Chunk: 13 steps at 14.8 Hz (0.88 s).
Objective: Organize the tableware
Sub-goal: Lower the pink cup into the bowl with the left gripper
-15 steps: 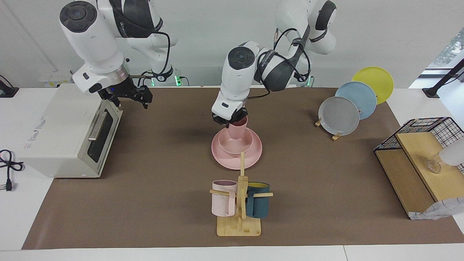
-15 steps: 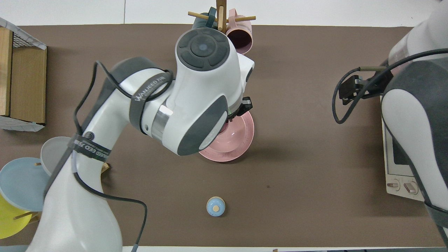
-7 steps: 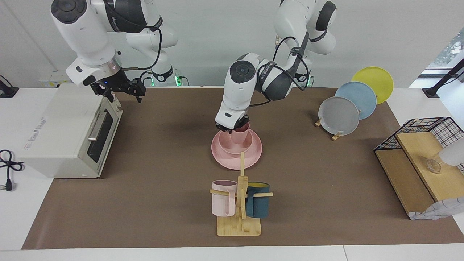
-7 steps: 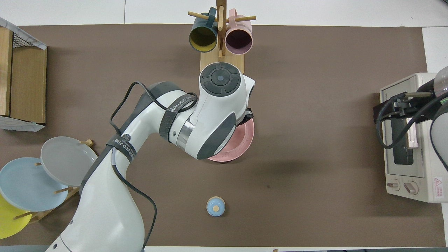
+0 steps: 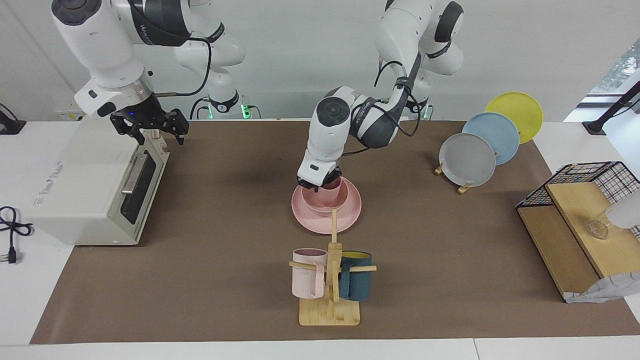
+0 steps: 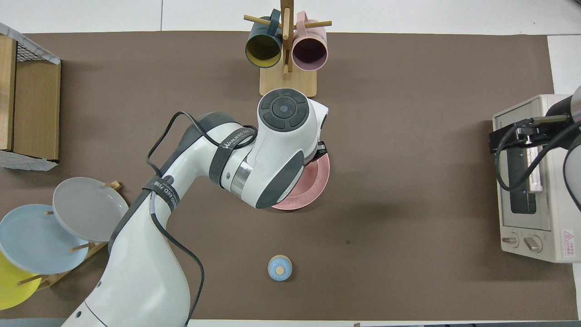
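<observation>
Three matte pink pieces [image 5: 326, 205], nested

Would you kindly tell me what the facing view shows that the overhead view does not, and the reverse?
Only the facing view shows the left gripper shut on the pink cup, which sits low in the pink bowl; overhead, the left arm covers the cup. Both views show the right gripper, open, over the toaster oven.
Only the overhead view shows the small blue knob, nearer to the robots than the pink plate, and the oven's dials.
Both show the pink plate, the mug rack and the plate rack's grey plate.
</observation>
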Available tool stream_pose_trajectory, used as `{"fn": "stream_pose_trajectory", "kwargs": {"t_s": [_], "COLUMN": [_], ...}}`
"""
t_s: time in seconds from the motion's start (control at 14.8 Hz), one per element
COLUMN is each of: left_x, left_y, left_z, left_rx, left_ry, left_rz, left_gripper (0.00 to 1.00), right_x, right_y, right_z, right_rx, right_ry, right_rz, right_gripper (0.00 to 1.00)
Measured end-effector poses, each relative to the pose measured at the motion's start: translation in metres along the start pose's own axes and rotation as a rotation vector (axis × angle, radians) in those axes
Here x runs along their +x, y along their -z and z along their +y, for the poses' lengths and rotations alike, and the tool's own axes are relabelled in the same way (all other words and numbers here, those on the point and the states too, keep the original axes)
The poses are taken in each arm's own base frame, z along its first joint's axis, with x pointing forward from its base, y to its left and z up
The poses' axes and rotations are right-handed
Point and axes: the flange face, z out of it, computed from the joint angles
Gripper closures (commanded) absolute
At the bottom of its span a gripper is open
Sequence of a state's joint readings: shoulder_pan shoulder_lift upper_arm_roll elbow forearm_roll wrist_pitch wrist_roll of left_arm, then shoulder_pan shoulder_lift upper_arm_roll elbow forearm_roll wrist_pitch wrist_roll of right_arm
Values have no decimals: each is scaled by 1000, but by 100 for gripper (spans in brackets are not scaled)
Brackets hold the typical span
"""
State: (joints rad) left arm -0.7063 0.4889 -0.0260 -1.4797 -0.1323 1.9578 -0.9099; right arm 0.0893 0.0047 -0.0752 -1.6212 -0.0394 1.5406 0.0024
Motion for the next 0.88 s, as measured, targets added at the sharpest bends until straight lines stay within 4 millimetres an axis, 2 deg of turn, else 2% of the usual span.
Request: {"fn": "stream_pose_trajectory", "kwargs": {"t_s": [0.13,0.2,0.34,0.4,0.61,0.88], "left_x": [0,0,0,0,1,3], "left_y": [-3,-5,-7,-7,-7,5], "left_z": [-1,-1,-2,-2,-2,-6], "left_rx": [-3,-1,-2,-2,-3,-6], "left_ry": [1,1,2,2,2,6], "left_rz": [3,2,2,3,4,9], "left_gripper": [100,92,32,19,0,0], "right_x": [1,1,1,1,1,1], "right_y": [0,0,0,-1,-1,-2], "right_z": [0,0,4,6,12,13], "right_rx": [0,0,0,1,2,2], "right_ry": [0,-1,-7,-10,-21,-21], "right_rz": [1,1,-4,-6,-9,-11], "right_gripper": [0,0,0,0,0,0]}}
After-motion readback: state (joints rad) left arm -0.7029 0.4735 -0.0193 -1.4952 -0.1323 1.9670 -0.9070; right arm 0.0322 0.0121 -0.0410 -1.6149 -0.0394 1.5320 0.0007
